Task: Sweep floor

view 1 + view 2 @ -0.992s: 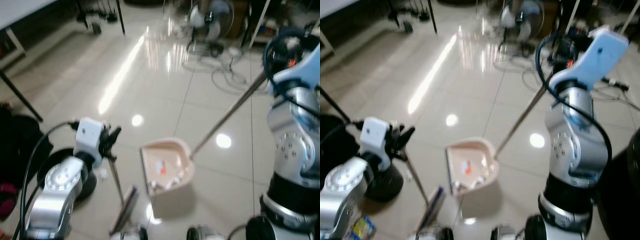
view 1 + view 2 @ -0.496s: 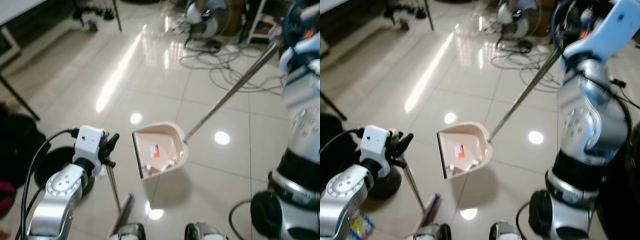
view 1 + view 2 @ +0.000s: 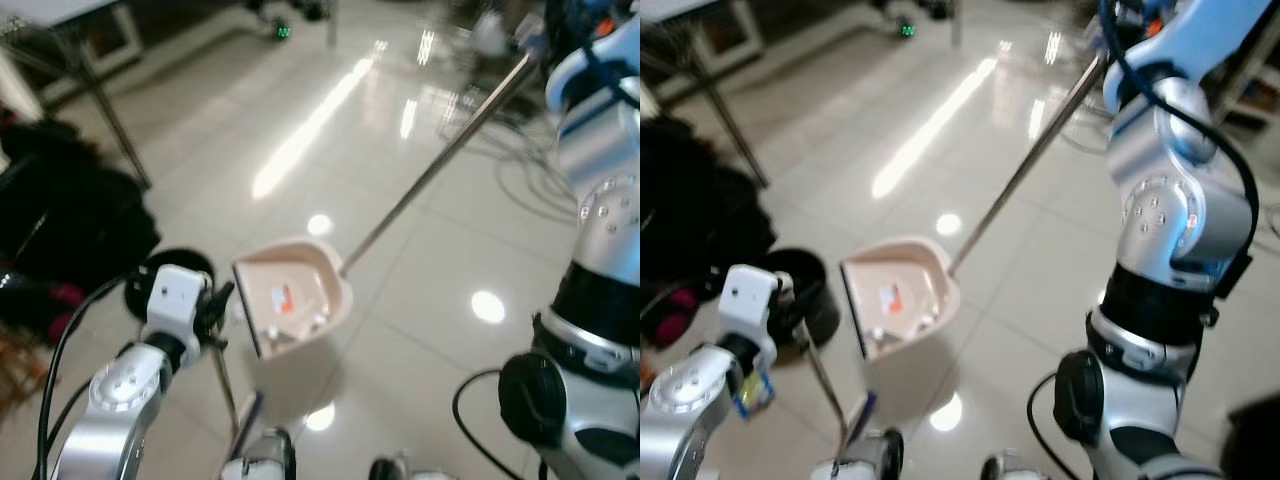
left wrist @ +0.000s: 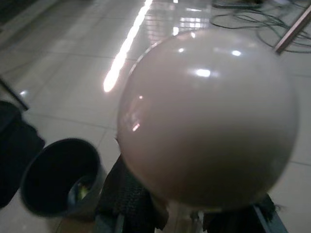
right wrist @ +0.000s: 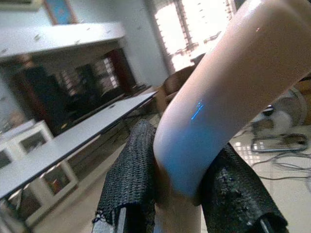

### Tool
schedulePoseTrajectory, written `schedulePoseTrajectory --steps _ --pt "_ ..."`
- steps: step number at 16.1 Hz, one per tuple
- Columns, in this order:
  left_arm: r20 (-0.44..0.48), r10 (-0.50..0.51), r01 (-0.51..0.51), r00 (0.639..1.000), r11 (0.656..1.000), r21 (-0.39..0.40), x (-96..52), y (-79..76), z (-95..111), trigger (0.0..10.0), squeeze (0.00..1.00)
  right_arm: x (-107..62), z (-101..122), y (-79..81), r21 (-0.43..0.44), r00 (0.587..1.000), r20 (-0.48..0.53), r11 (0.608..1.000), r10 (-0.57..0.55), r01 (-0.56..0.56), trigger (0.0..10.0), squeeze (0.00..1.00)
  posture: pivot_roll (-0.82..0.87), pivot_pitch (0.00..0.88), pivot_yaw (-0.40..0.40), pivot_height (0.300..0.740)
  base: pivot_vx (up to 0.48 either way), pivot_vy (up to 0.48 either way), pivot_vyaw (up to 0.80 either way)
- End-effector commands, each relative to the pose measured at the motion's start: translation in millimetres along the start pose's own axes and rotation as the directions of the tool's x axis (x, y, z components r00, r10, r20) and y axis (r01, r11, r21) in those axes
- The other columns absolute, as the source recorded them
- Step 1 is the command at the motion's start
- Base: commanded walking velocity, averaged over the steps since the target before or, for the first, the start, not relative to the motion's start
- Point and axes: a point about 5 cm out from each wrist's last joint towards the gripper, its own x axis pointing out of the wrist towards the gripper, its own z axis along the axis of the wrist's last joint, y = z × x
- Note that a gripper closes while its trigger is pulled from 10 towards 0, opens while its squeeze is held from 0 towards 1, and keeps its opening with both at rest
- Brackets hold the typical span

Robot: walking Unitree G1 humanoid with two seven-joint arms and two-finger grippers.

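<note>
A smooth, glossy pale pink ball-shaped knob (image 4: pixel 209 116) takes up the middle and right of the frame, held between the two black fingers (image 4: pixel 127 199) of the left tool (image 4: pixel 189 213) along the bottom edge. A black bin (image 4: pixel 58 177) stands on the shiny tiled floor (image 4: pixel 73 63) at lower left. Cables (image 4: pixel 243 17) lie at upper right, beside a metal pole (image 4: pixel 294 31).

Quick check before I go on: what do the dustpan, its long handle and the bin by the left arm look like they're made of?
Dustpan: probably moulded plastic, beige, smooth and slightly glossy, with soft highlights on its rounded back. Long handle: looks like a thin metal tube, grey with a sheen; its top grip, clamped by the right gripper, seems to be beige plastic. Bin: dark and matte, likely plastic, though it is too dim to be sure.
</note>
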Motion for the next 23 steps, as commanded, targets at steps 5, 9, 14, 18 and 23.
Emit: schedulePoseTrajectory --steps 5,9,14,18,23 --pt "0.082 0.032 -0.037 0.996 0.997 0.064 1.2 0.5 17.9 10.0 0.0 3.3 12.9 15.6 0.013 0.997 0.053 0.998 0.065 -0.065 10.0 0.0 -0.02 0.099 -0.047 0.74 0.0 0.0 0.8" --pt "0.09 0.025 -0.032 0.996 0.997 0.073 -2.1 1.9 21.1 10.0 0.0 6.8 12.9 17.4 0.021 0.996 0.059 0.997 0.069 -0.07 10.0 0.0 -0.01 0.1 -0.058 0.74 0.0 0.0 0.8" --pt "0.092 0.005 -0.013 0.996 0.996 0.086 -3.3 0.1 23.8 10.0 0.0 7.9 16.1 11.5 0.052 0.995 0.092 0.998 0.041 -0.046 10.0 0.0 -0.01 0.103 -0.044 0.74 0.125 0.0 0.16" --pt "0.084 -0.022 0.014 0.996 0.995 0.094 0.3 0.1 24.7 10.0 0.0 4.7 18.4 1.3 0.051 0.994 0.112 0.999 -0.013 0.008 10.0 0.0 -0.01 0.101 -0.016 0.74 0.345 0.0 0.0" --pt "0.079 -0.037 0.03 0.996 0.995 0.095 2.6 -0.4 24.4 10.0 0.0 4.1 18.7 -5.2 0.051 0.993 0.112 0.998 -0.041 0.036 10.0 0.0 -0.01 0.1 -0.011 0.74 0.359 0.0 0.0"
